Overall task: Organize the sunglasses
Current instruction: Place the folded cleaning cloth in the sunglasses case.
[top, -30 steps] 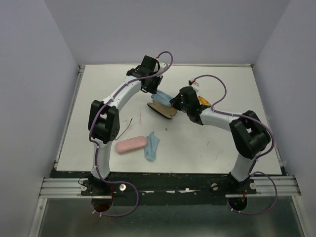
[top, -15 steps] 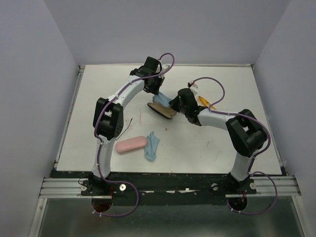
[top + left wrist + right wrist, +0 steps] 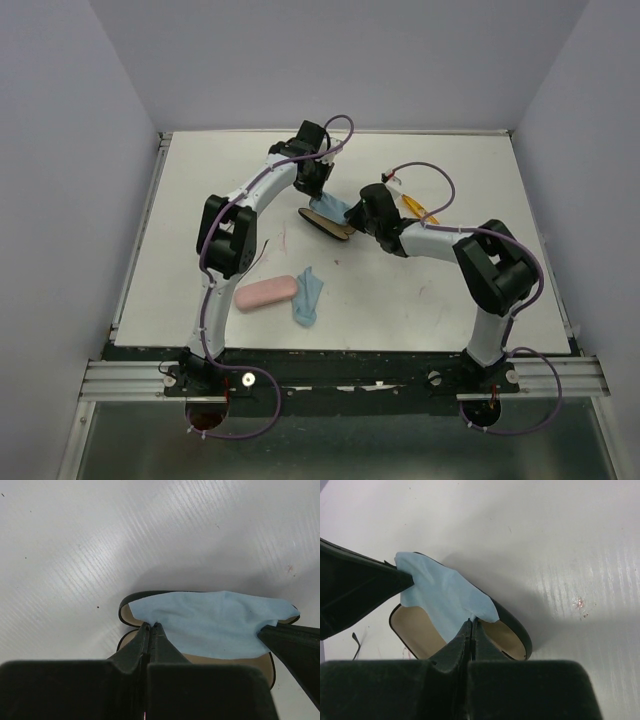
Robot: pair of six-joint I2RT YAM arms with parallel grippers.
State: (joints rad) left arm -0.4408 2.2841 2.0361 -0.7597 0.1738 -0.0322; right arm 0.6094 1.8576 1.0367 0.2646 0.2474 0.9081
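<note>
An open black case with tan lining (image 3: 335, 229) (image 3: 225, 661) (image 3: 415, 626) lies at the table's middle back. A light-blue cloth (image 3: 331, 208) (image 3: 215, 622) (image 3: 440, 592) is stretched over it. My left gripper (image 3: 317, 196) (image 3: 150, 625) is shut on one corner of the cloth. My right gripper (image 3: 352, 215) (image 3: 472, 621) is shut on the opposite corner. The orange-yellow sunglasses (image 3: 416, 208) lie on the table behind the right arm, partly hidden by it.
A pink case (image 3: 264, 293) lies at the front left, with a second light-blue cloth (image 3: 308, 296) right beside it. A thin dark wire (image 3: 263, 256) lies on the table near the left arm.
The left wrist has moved down and the right wrist a little less far down. The cloth held between them now sits lower, closer over the open case.
</note>
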